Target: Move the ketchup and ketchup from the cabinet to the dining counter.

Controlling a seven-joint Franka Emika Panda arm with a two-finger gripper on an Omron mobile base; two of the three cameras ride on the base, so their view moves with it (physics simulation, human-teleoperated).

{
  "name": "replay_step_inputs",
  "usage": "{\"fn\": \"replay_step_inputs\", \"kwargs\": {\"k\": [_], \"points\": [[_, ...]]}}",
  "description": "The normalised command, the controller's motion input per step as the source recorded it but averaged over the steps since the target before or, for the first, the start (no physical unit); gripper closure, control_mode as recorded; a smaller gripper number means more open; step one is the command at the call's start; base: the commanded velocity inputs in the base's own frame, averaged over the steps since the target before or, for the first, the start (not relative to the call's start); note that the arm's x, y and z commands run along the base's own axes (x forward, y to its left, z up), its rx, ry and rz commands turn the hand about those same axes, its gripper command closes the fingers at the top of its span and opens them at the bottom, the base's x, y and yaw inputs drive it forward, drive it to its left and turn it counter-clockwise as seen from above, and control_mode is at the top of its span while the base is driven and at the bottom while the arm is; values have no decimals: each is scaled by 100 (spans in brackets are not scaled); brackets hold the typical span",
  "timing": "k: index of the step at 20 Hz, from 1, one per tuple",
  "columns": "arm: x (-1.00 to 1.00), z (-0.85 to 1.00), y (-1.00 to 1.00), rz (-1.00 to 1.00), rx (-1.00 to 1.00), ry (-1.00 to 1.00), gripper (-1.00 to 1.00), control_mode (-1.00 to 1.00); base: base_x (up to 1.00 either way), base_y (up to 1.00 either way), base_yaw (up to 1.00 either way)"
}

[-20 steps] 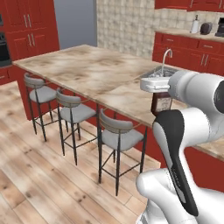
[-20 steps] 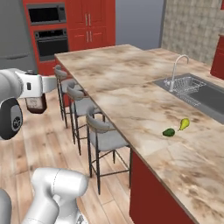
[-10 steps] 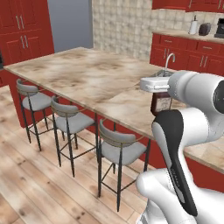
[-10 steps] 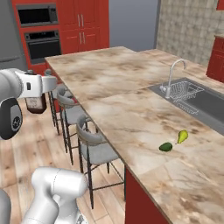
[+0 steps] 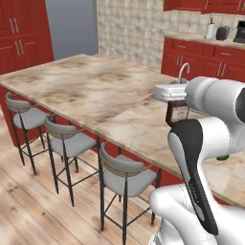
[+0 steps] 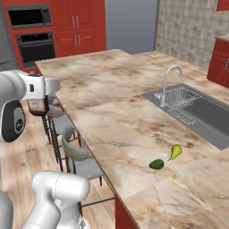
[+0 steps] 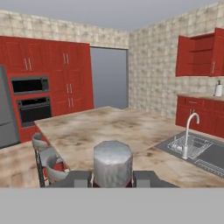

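The dining surface [image 5: 95, 91] spreads before me, its marbled top reaching from about eleven o'clock across to three o'clock, with the steel sink [image 6: 203, 112] and its tap [image 6: 167, 80] sunk in at about two o'clock. Three grey stools [image 5: 122, 177] line its near edge. High at two o'clock in my hand's own view, the red cabinet [image 7: 199, 54] stands with its doors open. My hand [image 5: 174, 95] hangs in the air short of the near edge of the surface, clamped on a ketchup [image 5: 177, 112] bottle that hangs upright below it, clear of the stone. Near the sink, at three o'clock, lie a yellow pear [image 6: 176, 151] and a green avocado [image 6: 156, 164], just beside each other.
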Motion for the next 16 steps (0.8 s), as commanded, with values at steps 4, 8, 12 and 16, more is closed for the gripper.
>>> {"fn": "replay_step_inputs", "kwargs": {"k": [4, 8, 12, 16], "points": [[0, 0, 0, 0, 0, 0, 100, 100, 71, 0, -6], [0, 0, 0, 0, 0, 0, 100, 100, 57, 0, -5], [0, 0, 0, 0, 0, 0, 100, 100, 7, 0, -1], [0, 0, 0, 0, 0, 0, 100, 100, 0, 0, 0]]}}
